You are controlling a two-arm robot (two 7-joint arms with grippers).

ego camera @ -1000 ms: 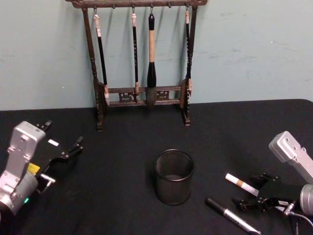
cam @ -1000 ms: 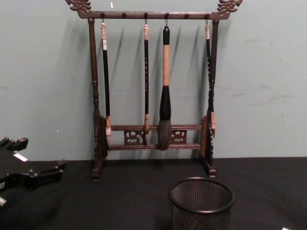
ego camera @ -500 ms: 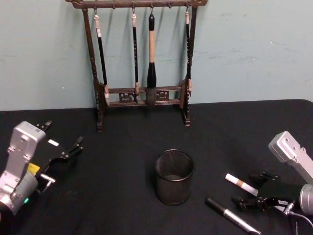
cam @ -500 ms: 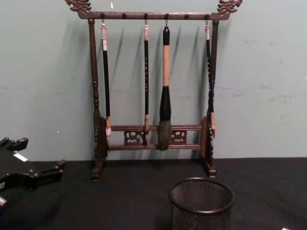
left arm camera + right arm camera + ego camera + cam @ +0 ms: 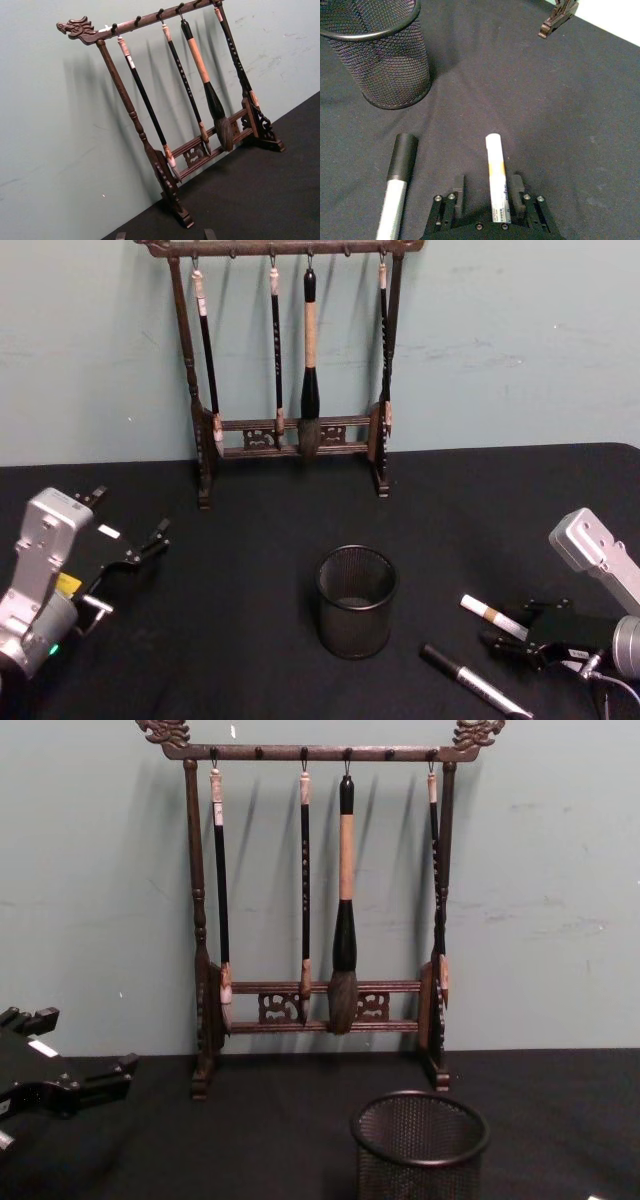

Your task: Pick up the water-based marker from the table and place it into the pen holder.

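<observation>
As the water-based marker [image 5: 497, 180] lies cap toward pen holder [image 5: 385, 70], spread right end effector [image 5: 488, 183] straddles it.

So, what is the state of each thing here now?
Thick white-capped water-based marker: lying flat, not gripped.
Right claw: open, straddling the marker.
Round black wire-mesh pen holder: upright, empty.
Black-capped silver marker: lying flat.
Carved dark wooden brush rack: upright, four brushes hanging.
Left claw: open, idle on the left.

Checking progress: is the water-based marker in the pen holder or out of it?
Out. The water-based marker lies flat on the table, apart from the pen holder, between the fingers of the open right gripper.
</observation>
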